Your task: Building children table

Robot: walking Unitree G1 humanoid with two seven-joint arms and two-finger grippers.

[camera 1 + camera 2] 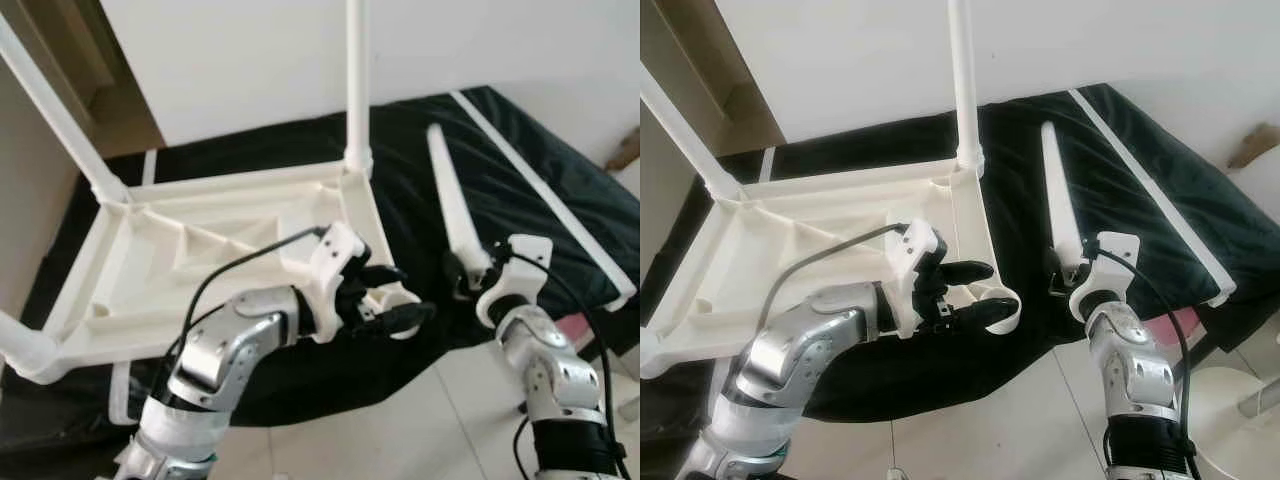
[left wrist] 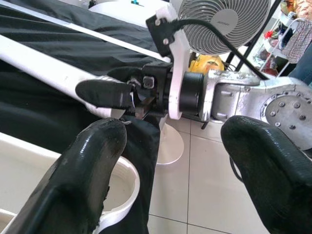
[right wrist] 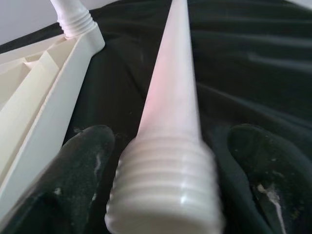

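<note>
A white plastic child's table lies upside down on a black cloth. Legs stand screwed into three corners, among them the far right leg. The near right corner is a bare socket ring. My left gripper hovers right at that ring, open with nothing between its fingers. A loose tapered leg lies on the cloth to the right, its threaded end toward me. My right gripper is open and straddles that threaded end, with a gap on both sides.
A white strip runs along the cloth's right side. Pale floor tiles lie in front of me, and a white wall stands behind the table. A standing fan with a round white base stands on my right.
</note>
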